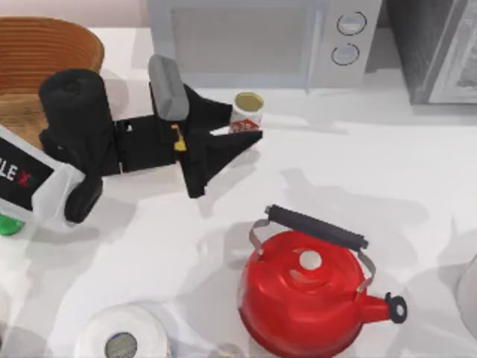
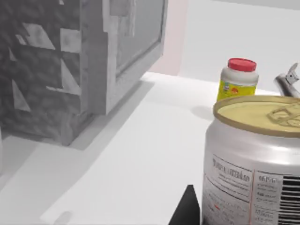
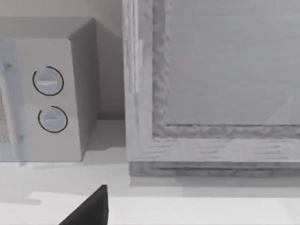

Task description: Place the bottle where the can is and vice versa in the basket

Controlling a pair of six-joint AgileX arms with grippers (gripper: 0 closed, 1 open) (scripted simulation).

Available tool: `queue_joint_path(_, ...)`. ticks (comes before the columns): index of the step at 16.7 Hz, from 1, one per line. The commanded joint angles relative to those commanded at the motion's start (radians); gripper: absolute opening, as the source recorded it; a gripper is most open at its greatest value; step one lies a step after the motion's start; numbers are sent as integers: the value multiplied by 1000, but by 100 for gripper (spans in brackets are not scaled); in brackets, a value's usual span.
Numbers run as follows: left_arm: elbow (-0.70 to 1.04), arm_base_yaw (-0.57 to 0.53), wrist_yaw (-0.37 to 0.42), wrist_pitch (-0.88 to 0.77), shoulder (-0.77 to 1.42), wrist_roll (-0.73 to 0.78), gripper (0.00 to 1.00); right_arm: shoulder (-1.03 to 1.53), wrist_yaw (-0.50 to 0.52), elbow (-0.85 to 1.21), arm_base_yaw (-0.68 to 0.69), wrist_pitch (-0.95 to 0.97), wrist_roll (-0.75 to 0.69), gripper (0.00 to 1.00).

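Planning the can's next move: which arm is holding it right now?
Left. The left gripper holds the can above the table in front of the microwave, closed around it, and the can looms close in the left wrist view. The right wrist view faces the microwave and a cabinet instead.

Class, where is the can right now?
In the top view the can is held above the table in front of the microwave, between the left hand's fingers, outside the basket.

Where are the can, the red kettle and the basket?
can (image 1: pixel 248 102): top view, on its gold lid.
red kettle (image 1: pixel 298 302): top view, on its round body.
basket (image 1: pixel 45 45): top view, on its woven rim.
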Motion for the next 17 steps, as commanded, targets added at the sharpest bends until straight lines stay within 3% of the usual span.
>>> queue_joint_path(4,136,-15,164,196,317,17,0,0,0,0,0,0,0,100)
queue_joint_path(7,205,1,238,296,463,30,0,0,0,0,0,0,0,100)
queue_joint_path(14,229,12,264,333,513,37,0,0,0,0,0,0,0,100)
queue_joint_path(17,229,12,264,333,513,37,23,0,0,0,0,0,0,100)
